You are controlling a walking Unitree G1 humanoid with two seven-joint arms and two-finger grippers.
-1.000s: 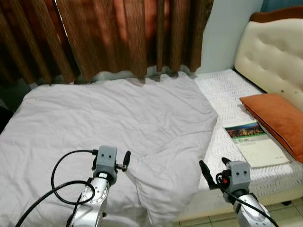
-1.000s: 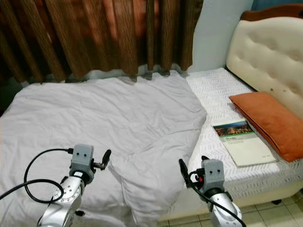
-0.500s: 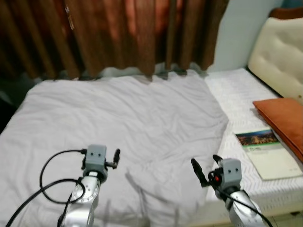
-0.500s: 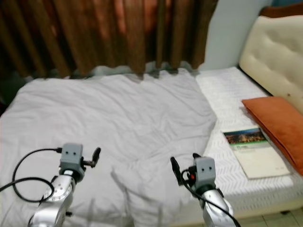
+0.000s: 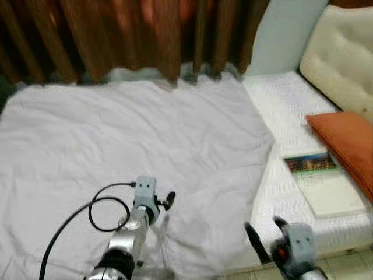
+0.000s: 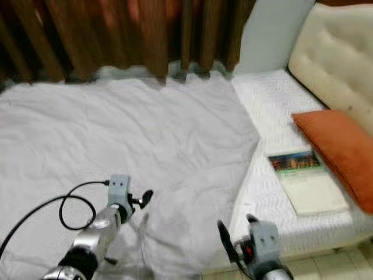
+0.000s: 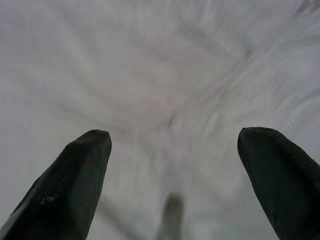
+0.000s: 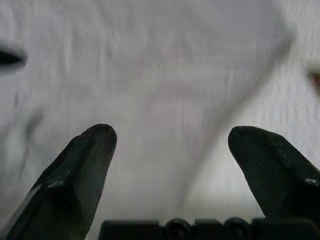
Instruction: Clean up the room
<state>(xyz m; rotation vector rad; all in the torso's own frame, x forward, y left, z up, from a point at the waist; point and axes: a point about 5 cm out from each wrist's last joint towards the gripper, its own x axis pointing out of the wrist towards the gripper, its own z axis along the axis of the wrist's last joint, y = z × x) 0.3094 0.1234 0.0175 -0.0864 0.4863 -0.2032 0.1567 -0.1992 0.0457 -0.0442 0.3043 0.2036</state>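
Note:
A pale grey duvet point(image 5: 145, 134) covers most of the bed, and its near corner is folded over in a rumpled flap point(image 5: 201, 224). My left gripper point(image 5: 165, 204) hovers open just above the duvet beside that flap; in the left wrist view its gripper point(image 7: 175, 150) has only cloth between the fingers point(image 7: 75, 185). My right gripper point(image 5: 266, 234) stands open low at the bed's front edge, to the right of the flap. In the right wrist view that gripper point(image 8: 170, 145) faces the duvet's edge and holds nothing.
A book point(image 5: 322, 182) lies on the bare white mattress point(image 5: 280, 105) beside an orange pillow point(image 5: 347, 140). A cream tufted headboard point(image 5: 338, 64) stands at the right and brown curtains point(image 5: 116, 35) hang behind the bed. Tiled floor point(image 5: 349, 262) shows at the lower right.
The view has shifted and blurred, so the camera moved. My left arm now stretches further out over the duvet, and my right gripper sits lower in the picture. Both stay open.

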